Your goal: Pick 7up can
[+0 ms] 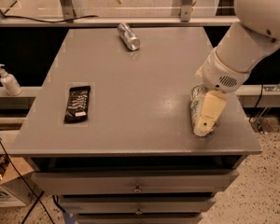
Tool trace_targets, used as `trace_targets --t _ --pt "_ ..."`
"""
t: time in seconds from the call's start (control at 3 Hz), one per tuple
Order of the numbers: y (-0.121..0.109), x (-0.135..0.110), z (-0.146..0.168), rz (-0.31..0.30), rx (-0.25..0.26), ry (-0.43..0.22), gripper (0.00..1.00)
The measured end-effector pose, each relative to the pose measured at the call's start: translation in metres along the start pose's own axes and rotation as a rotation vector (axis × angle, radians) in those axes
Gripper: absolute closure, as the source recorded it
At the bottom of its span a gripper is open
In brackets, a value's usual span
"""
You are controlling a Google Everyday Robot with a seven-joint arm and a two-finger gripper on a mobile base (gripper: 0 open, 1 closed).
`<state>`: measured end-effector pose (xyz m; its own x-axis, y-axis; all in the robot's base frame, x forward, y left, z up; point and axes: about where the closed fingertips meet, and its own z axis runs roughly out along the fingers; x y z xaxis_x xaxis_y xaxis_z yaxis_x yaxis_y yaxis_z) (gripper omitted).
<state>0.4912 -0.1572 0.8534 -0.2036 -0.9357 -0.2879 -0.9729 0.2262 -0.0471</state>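
Note:
The 7up can (194,104) lies on its side near the right front corner of the grey table (140,87). It is white and silver with green markings, and only its left side shows. My gripper (204,124) comes down from the white arm at the upper right. It sits right over the can and covers most of it. I cannot tell whether the gripper holds the can. The can still rests on the table.
A slim plain silver can (129,36) lies at the back middle of the table. A black snack packet (78,103) lies at the left. A soap dispenser (8,80) stands on a shelf left of the table. The table's front and right edges are close to the gripper.

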Motion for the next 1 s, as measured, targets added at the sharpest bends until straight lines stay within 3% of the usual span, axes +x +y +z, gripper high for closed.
trace_targets --t 0.33,1.0 --pt "-0.0032 0.0082 0.0067 0.0 -0.008 0.025 0.18" --pt "-0.0051 0.0122 0.0112 -0.006 -0.012 0.051 0.64"
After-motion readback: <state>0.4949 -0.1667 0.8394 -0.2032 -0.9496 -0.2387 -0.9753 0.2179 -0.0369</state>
